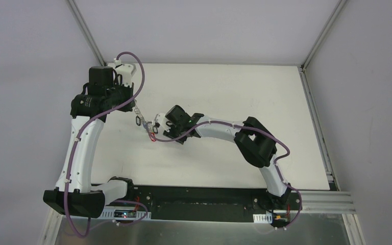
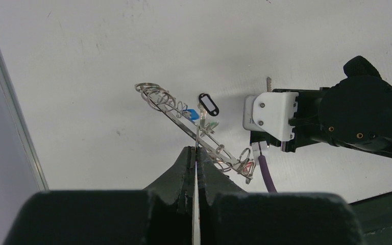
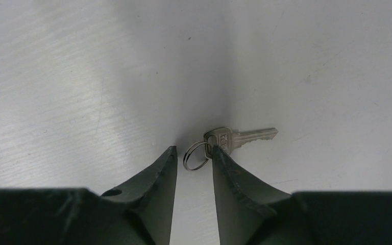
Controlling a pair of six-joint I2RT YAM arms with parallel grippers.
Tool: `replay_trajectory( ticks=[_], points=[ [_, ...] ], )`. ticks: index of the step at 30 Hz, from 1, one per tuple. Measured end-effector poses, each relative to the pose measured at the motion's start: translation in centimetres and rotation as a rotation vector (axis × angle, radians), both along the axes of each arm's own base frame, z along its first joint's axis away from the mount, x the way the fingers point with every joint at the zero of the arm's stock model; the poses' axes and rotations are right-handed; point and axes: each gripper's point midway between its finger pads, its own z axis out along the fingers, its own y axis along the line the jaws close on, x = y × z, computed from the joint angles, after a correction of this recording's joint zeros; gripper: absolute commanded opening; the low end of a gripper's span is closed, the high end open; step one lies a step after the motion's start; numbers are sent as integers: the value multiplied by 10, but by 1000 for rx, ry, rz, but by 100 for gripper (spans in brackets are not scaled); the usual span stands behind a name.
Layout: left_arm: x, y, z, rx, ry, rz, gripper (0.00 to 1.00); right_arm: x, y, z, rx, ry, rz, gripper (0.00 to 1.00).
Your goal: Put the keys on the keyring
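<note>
Checking the right gripper [image 3: 194, 153]: I find its jaws parted, gripping nothing; one key [image 3: 245, 136] lies on the table [image 3: 81, 76] at the fingertips, shaft crosswise. My left gripper [image 2: 196, 150] is clenched on the keyring [image 2: 173, 117], close alongside.

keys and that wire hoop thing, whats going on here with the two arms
Two robot arms are working on getting keys onto a keyring. The left end effector is shut on the thin wire keyring and holds it above the table, with a blue tag and a black tag strung on it. The right end effector is down at the table, jaws apart around the small ring of a loose silver key lying flat. That key is not yet gripped.
</note>
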Motion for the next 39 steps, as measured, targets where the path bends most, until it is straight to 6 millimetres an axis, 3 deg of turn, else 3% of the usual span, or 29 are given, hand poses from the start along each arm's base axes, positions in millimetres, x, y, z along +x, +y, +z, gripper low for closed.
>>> replay_trajectory(
  ticks=[14,27,31,35,39],
  points=[
    [0,-1,0,-3,1,-2,0,4,-2,0,2,1,-9,17],
    [2,-5,-2,-15,15,-25,0,6,-6,2,-3,4,-16,12],
    [2,-9,-6,-25,42,-43,0,6,-9,15,15,8,-15,9],
    [2,-13,-9,-38,61,-64,0,3,-13,39,69,15,-6,7],
    [-1,-16,-10,-51,71,-82,0,2,-20,55,113,34,0,9]
  ],
)
